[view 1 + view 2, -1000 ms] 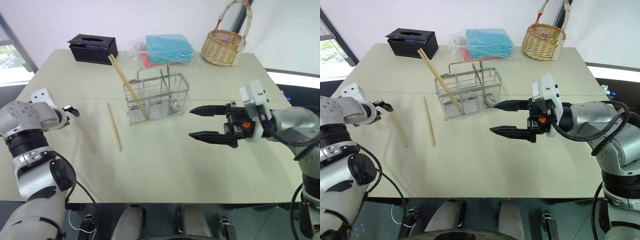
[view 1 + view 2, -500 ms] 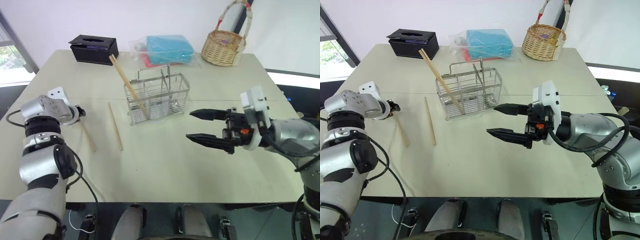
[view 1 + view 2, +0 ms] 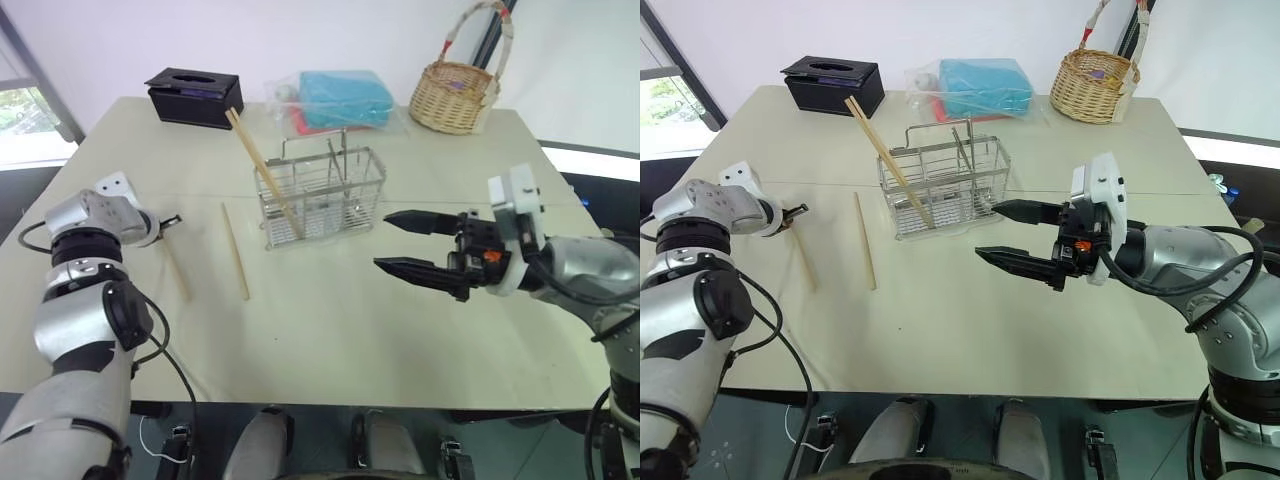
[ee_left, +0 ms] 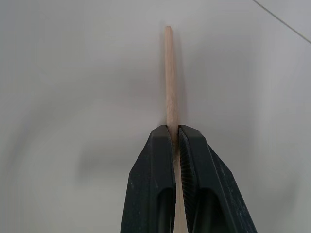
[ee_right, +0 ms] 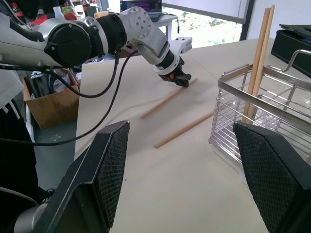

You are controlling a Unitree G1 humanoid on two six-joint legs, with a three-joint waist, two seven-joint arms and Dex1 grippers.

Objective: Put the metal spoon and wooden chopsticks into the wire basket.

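Observation:
The wire basket [image 3: 322, 196] stands mid-table with two wooden chopsticks [image 3: 256, 162] leaning in its left end. A thin metal shaft [image 3: 958, 146] also leans inside; I cannot tell whether it is the metal spoon. Left of the basket, one chopstick [image 3: 235, 251] lies loose on the table. Another chopstick [image 3: 177, 268] lies further left, with my left gripper [image 3: 172, 221] shut on its far end, the stick [image 4: 169, 73] pinched between the fingers [image 4: 154, 160]. Right of the basket my right gripper [image 3: 383, 240] hovers open and holds nothing.
A black tissue box [image 3: 194, 96], a blue packet in a clear bag [image 3: 341, 99] and a round wicker basket [image 3: 458, 96] line the table's far side. Bare tabletop [image 3: 330, 330] lies toward the front edge.
My left gripper has shut on the end of the leftmost chopstick after moving a little to the right and down. The right gripper has stayed where it was, still open.

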